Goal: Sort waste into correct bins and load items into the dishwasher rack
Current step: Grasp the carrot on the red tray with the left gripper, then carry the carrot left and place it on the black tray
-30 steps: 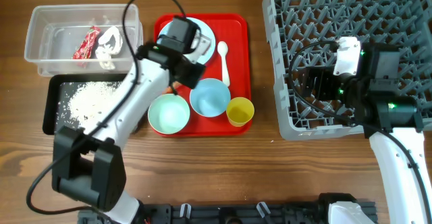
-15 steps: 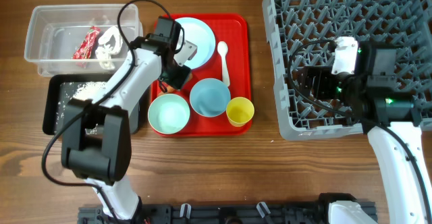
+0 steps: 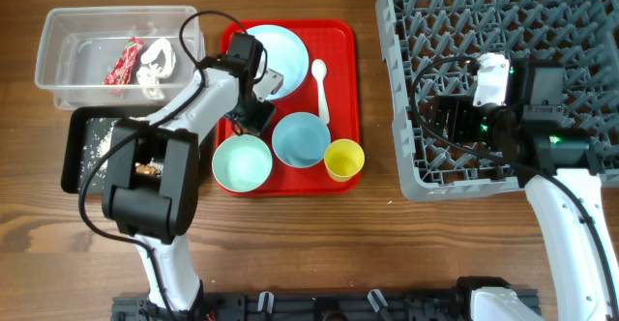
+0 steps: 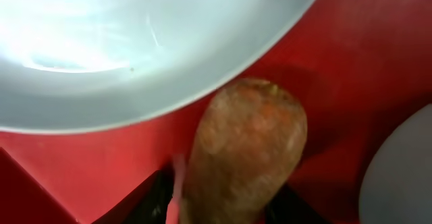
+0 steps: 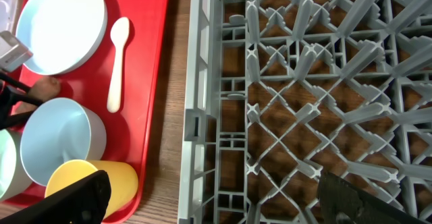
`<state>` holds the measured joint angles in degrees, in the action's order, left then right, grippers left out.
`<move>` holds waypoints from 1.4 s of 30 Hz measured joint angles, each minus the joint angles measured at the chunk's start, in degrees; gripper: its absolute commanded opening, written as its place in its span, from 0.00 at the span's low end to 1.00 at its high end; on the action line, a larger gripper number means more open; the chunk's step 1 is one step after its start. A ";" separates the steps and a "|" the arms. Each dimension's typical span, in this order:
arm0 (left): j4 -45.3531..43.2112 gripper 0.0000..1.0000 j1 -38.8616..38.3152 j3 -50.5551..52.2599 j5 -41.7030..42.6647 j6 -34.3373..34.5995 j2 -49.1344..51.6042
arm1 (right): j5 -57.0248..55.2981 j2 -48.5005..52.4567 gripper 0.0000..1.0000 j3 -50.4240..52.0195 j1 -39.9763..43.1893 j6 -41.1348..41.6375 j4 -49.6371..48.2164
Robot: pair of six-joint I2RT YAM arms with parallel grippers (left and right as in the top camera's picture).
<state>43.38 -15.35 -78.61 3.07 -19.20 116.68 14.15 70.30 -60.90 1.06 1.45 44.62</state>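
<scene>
The left gripper (image 3: 253,118) is being held tilted downward, part open around the orange-brown stick (image 4: 246,150); the right gripper (image 5: 212,193) is being held agape.

Red tray (image 3: 340,60), centre-left: pale blue plate (image 3: 290,45), white spoon (image 3: 320,87), mint-green bowl (image 3: 242,163), pale blue bowl (image 3: 301,139), yellow cup (image 3: 343,159), orange-brown stick (image 4: 246,150). Upper left: clear tub (image 3: 58,94), red streaky strip (image 3: 124,62), white wad (image 3: 157,70); black tray (image 3: 70,157), speckled white. Right: grey lattice rack (image 3: 435,2); brown wood-grain table (image 3: 309,253).

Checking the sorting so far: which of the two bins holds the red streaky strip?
The clear plastic tub: the red strip lies in it beside the white paper wad. The shallower black tray next to it shows white rice grains instead.
</scene>
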 measured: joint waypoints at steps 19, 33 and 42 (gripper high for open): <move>-1.01 0.11 0.00 -0.11 0.04 -0.02 0.11 | 0.00 0.00 1.00 0.00 0.00 0.00 0.02; -0.13 0.13 0.00 -1.27 -0.24 1.95 -8.09 | 0.00 0.00 1.00 0.00 0.00 0.00 0.17; 0.81 0.20 0.28 -2.60 -4.83 7.91 -20.79 | 0.00 0.00 1.00 0.00 0.00 0.00 0.17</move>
<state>44.18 -15.07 -81.21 -1.76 -11.29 95.90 14.15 70.30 -60.90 1.06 1.45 44.80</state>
